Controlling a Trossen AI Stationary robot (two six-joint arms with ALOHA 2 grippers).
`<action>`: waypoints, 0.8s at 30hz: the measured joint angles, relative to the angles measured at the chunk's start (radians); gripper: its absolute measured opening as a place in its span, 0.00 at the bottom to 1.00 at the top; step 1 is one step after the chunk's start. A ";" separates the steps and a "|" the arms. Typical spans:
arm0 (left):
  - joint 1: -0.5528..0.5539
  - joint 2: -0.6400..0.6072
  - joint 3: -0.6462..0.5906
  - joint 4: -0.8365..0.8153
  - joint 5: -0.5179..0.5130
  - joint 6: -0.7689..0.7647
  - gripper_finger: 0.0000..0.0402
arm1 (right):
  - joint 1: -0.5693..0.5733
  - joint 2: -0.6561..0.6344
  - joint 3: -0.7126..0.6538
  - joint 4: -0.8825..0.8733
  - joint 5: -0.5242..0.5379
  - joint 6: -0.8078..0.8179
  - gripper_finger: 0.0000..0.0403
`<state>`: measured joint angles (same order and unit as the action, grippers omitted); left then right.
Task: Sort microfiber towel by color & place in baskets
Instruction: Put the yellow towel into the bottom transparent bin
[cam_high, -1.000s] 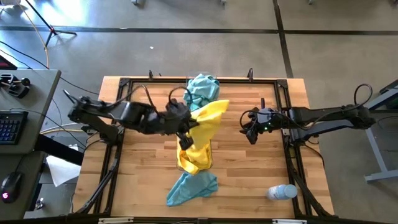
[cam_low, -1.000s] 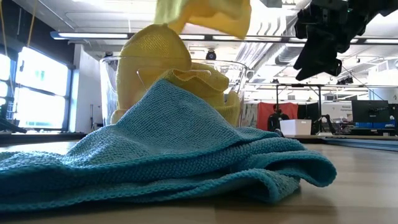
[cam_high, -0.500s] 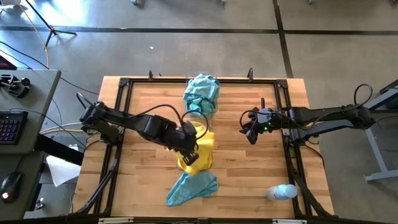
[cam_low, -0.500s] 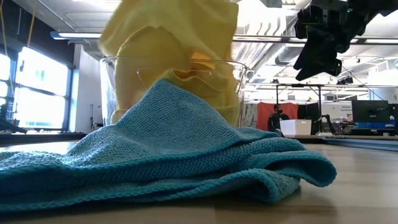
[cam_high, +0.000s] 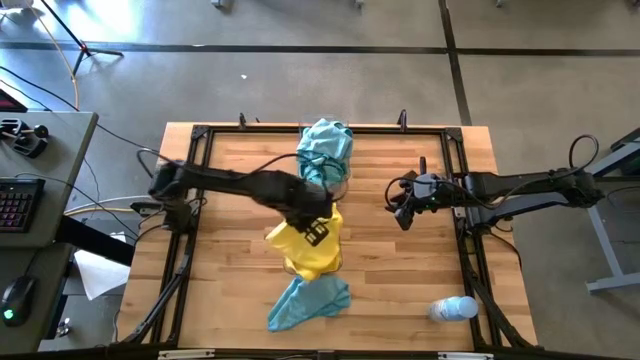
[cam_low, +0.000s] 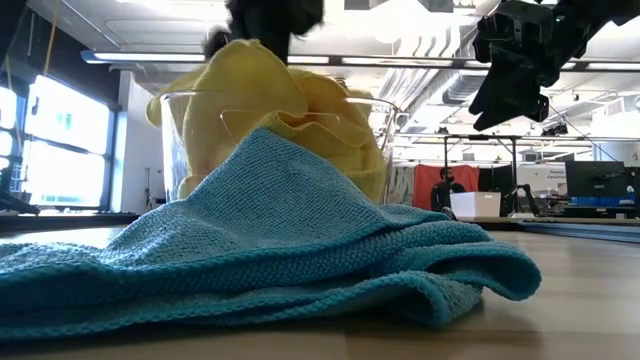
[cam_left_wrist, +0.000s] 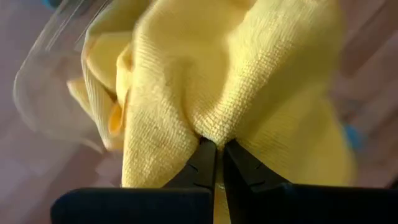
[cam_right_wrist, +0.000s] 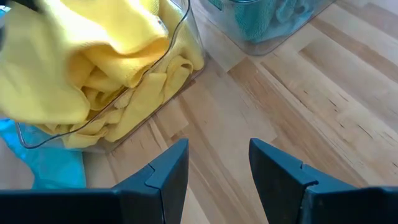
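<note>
One yellow towel is pinched in the left gripper above the yellow-filled basket; it should be lowered inside before release; the right gripper waits nearby, jaws spread, empty.

From my seat, the left gripper is black, its tips pinched into a bright yellow towel with a fine looped weave. Just under it the clear basket shows more yellow through its walls. Beyond that pincer, a second clear basket holds teal-blue cloth. A teal-blue towel lies on the pale striped wood table. My right gripper is dark blue-black over bare wood.
</note>
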<state>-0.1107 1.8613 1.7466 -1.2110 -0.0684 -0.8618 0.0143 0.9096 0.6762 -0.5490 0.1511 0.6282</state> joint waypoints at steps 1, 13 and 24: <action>0.011 0.024 -0.001 -0.001 0.008 0.043 0.00 | 0.000 0.000 0.000 0.000 0.000 0.000 0.41; 0.004 0.262 0.001 0.016 -0.023 0.369 0.04 | 0.000 0.000 0.000 -0.010 0.000 0.000 0.41; 0.012 0.296 0.003 0.112 -0.067 0.340 0.26 | 0.000 0.000 0.000 -0.017 0.004 -0.023 0.41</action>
<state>-0.0982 2.1574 1.7496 -1.0992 -0.1352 -0.5219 0.0143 0.9096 0.6762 -0.5655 0.1555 0.6055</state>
